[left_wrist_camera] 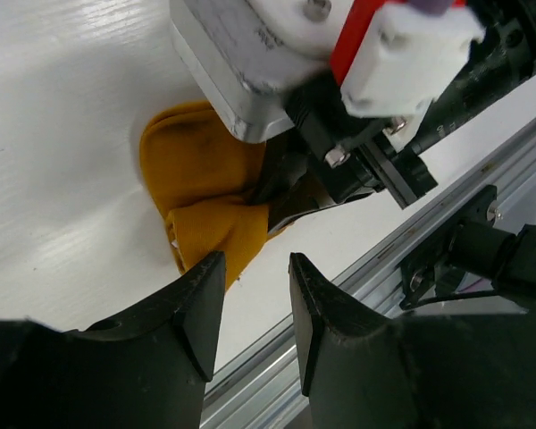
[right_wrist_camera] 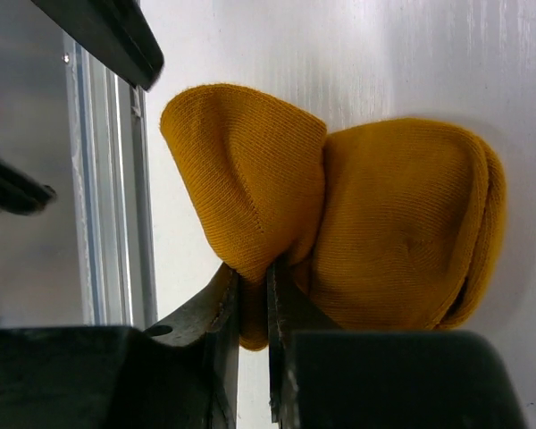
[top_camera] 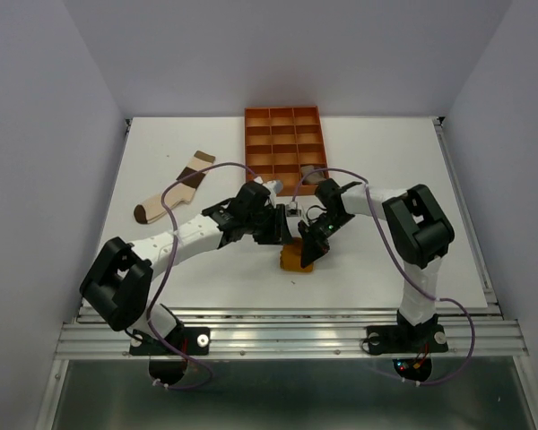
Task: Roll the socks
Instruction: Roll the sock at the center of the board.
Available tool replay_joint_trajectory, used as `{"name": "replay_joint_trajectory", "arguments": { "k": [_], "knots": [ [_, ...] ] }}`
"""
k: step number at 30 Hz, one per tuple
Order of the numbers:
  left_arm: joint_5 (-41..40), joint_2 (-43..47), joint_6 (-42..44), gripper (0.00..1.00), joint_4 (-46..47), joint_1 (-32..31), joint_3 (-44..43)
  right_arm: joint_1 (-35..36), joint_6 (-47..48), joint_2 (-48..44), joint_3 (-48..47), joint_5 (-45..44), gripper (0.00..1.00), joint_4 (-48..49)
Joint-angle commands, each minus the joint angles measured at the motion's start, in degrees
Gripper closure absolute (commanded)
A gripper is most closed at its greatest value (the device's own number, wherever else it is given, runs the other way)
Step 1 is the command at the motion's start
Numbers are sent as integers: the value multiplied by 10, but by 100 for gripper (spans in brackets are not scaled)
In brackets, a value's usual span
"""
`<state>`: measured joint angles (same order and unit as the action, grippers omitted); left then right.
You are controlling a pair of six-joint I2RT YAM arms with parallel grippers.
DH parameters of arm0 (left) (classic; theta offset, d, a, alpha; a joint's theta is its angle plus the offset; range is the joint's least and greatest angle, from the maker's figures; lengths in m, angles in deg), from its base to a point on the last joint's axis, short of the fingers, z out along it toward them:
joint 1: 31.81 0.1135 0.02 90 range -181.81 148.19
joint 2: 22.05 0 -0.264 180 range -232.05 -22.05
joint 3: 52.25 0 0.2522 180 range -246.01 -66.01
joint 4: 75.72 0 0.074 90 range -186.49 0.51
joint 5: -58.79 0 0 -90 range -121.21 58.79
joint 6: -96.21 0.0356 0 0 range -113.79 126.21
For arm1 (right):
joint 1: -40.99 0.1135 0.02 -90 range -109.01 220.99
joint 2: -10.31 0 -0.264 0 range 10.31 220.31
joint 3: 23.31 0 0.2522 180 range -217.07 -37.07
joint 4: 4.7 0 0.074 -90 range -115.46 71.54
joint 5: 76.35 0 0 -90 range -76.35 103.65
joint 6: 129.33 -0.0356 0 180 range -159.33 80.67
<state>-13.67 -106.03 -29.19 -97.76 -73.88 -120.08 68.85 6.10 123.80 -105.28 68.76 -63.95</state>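
The mustard orange sock (top_camera: 296,260) lies bunched into a lump near the table's front edge. In the right wrist view this sock (right_wrist_camera: 402,214) shows two rounded lobes. My right gripper (right_wrist_camera: 253,286) is shut on a fold of fabric hanging from the left lobe. My left gripper (left_wrist_camera: 255,268) hovers just beside the sock (left_wrist_camera: 201,188), open, with only bare table between its fingers. In the top view both grippers, left (top_camera: 278,230) and right (top_camera: 310,244), meet over the sock. The brown-cream-white sock (top_camera: 175,188) lies flat at the far left.
An orange tray (top_camera: 282,121) with square compartments stands at the back centre; a brownish thing sits in one near-right compartment (top_camera: 311,170). The metal rail (top_camera: 287,313) of the table's front edge runs close below the sock.
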Motion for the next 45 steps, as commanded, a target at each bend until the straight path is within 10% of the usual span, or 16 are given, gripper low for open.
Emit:
{"name": "replay_joint_trajectory", "arguments": {
  "k": [1,27,35,41,45],
  "knots": [
    [14,-7,23,55,24,-2,19,-4,-17,34,11,-73,99,27],
    [27,-72,-43,58,113,-15,79,-4,4,25,25,-41,99,17],
    [65,-114,-49,94,119,-7,67,-4,9,22,32,-45,99,23],
    [68,-133,-59,100,85,-3,48,-4,-10,14,26,-64,82,40],
    [60,-173,-50,100,14,-3,5,-4,-1,4,10,-66,46,36]
  ]
}}
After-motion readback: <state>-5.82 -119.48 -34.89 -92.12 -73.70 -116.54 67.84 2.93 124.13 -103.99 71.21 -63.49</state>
